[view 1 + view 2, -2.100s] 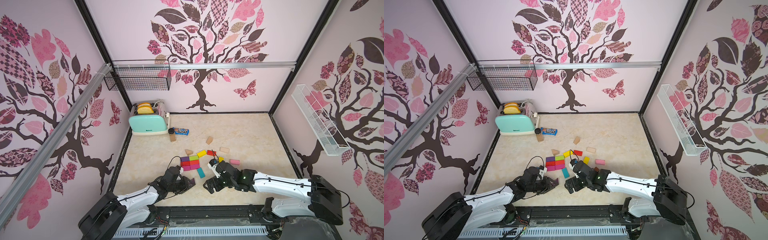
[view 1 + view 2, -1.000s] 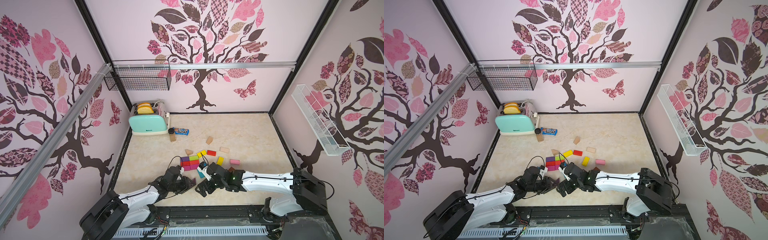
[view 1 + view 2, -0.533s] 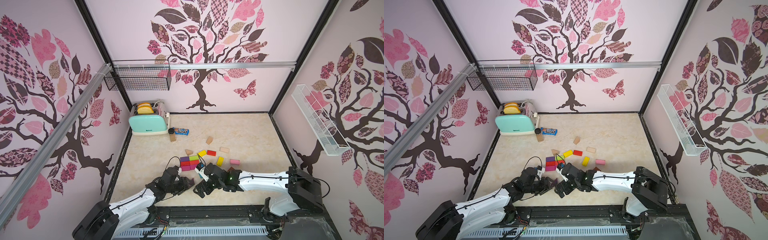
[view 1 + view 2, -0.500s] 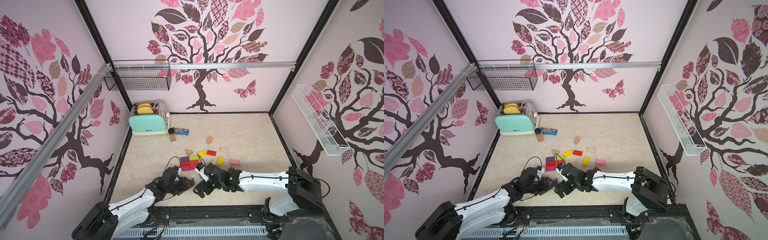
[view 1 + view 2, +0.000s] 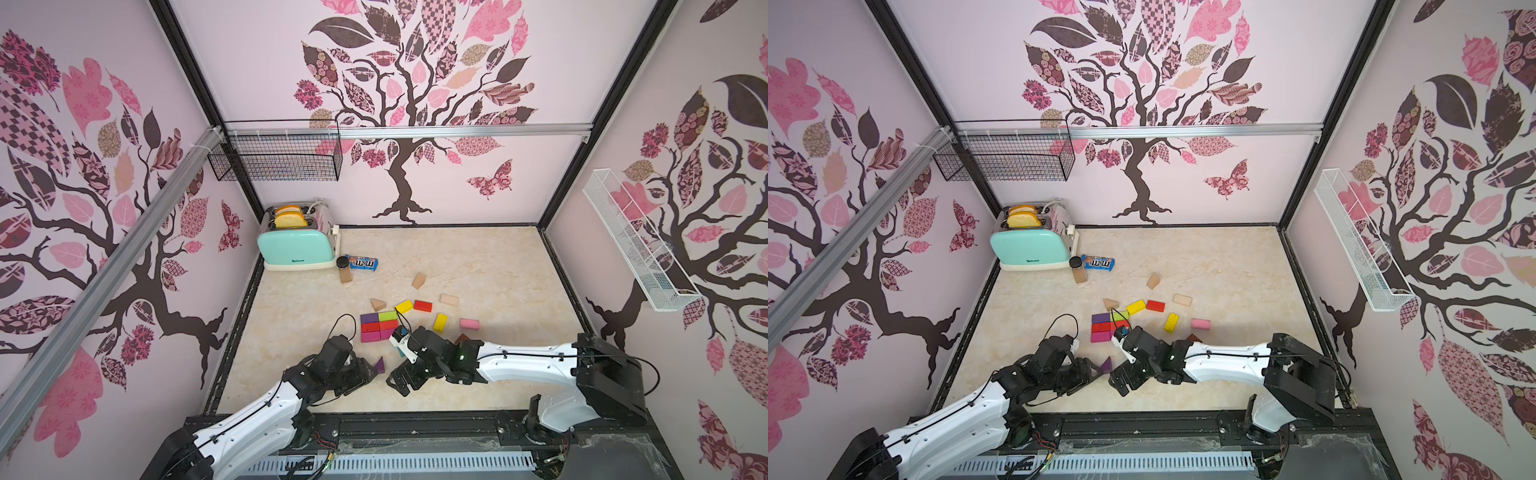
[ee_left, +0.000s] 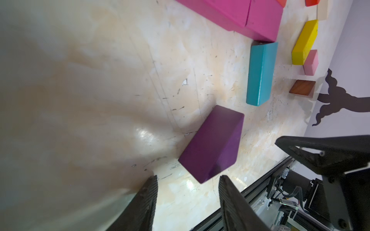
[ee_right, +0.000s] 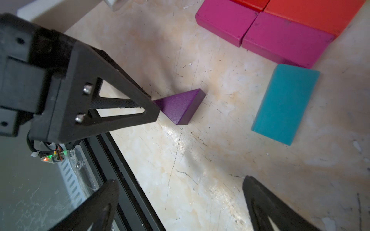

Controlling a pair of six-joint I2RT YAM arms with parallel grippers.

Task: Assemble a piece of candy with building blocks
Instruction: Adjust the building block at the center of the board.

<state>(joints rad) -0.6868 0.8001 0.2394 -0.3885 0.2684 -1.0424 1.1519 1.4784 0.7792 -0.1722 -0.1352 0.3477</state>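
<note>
The purple triangle (image 6: pixel 212 142) lay flat on the bench (image 5: pixel 478 266), right in front of the left tool (image 6: pixel 188 179). It sat just past the tips and not between them. One pointy corner aimed back at that tool. In the right wrist view one tip was right at that corner, but I could not tell if it touched.

The left tool was partly open and had hold of nothing. The right tool (image 7: pixel 180 180) was wide open and empty too. It hung near the triangle on the other side, a little way off. So the triangle sat between the two tools, and the left one was nearer.

Farther in on the bench was the patch of blocks (image 5: pixel 379 326), with purple, green, red and dark pink pieces set tight side by side. A teal block (image 7: pixel 284 106) lay loose near one corner of the patch. I think the triangle would need to go up beside that patch to be a candy end, so the near tool would have to close on its flat sides.

The black wire basket (image 5: pixel 276 162) on the wall looked empty. The white wire shelf (image 5: pixel 631 245) looked empty too. The toaster (image 5: pixel 297 249) had bread (image 5: pixel 289 218) in its slots.
</note>
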